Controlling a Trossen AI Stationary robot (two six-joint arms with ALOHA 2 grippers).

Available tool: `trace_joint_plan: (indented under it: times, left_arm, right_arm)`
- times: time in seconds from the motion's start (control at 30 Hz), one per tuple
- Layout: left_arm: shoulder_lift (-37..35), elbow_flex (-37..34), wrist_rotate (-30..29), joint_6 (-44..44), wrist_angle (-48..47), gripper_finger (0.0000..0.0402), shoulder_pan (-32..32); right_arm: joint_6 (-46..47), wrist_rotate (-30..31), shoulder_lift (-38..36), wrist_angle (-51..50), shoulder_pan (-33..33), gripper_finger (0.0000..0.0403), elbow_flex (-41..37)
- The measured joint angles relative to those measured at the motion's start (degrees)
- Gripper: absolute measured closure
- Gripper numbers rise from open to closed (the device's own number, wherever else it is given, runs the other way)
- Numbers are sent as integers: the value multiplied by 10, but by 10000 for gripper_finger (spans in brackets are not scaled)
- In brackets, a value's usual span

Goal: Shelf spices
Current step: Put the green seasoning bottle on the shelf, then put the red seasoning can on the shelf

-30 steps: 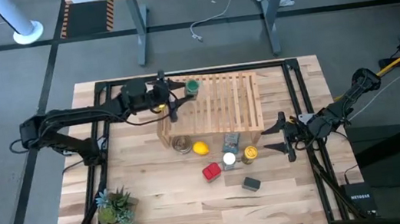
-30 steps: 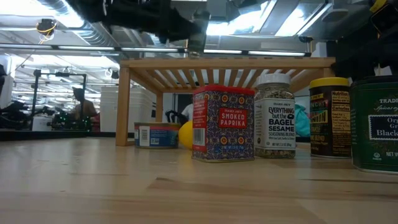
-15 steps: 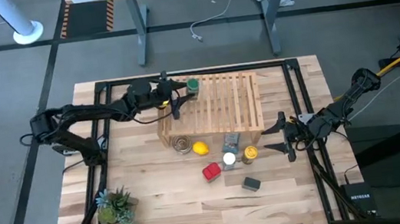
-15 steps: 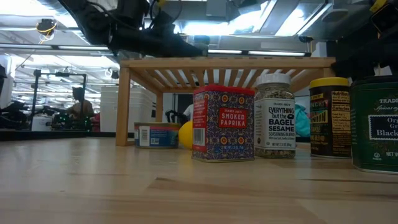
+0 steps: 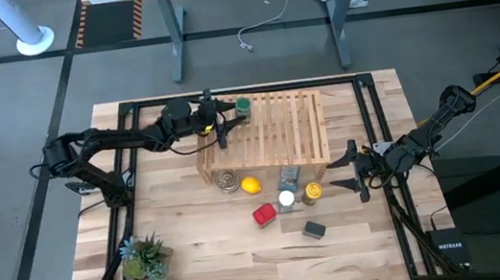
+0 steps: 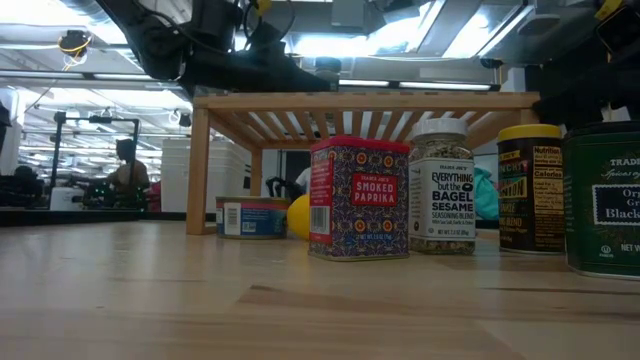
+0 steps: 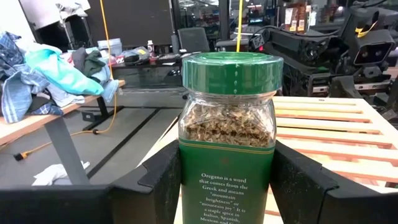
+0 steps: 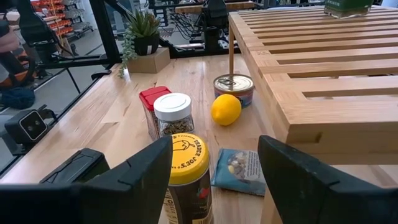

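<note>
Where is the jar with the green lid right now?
The green-lidded jar stands on the wooden shelf, at its far left corner in the high view, between the fingers of the left gripper.

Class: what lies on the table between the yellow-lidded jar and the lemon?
In the right wrist view, the flat blue packet lies between the yellow-lidded jar and the lemon.
</note>
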Motion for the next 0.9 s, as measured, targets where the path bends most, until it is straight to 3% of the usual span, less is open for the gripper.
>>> trace_joint_plan:
  times: [0.1,0.33,0.67,0.9]
  left_arm:
    - [0,0,0,-1,-2,205,0]
    - [1,-1,0,-2,-10,118,0]
    - [-16,-1,-11,-3,-1,109,0]
    - [-74,-1,-19,-1,-21,108,0]
  right_arm:
    - [0,-1,0,0,0,159,0]
    - [0,-4,0,0,0,159,0]
    - [1,-5,0,0,0,159,0]
    - [5,-15,0,0,0,159,0]
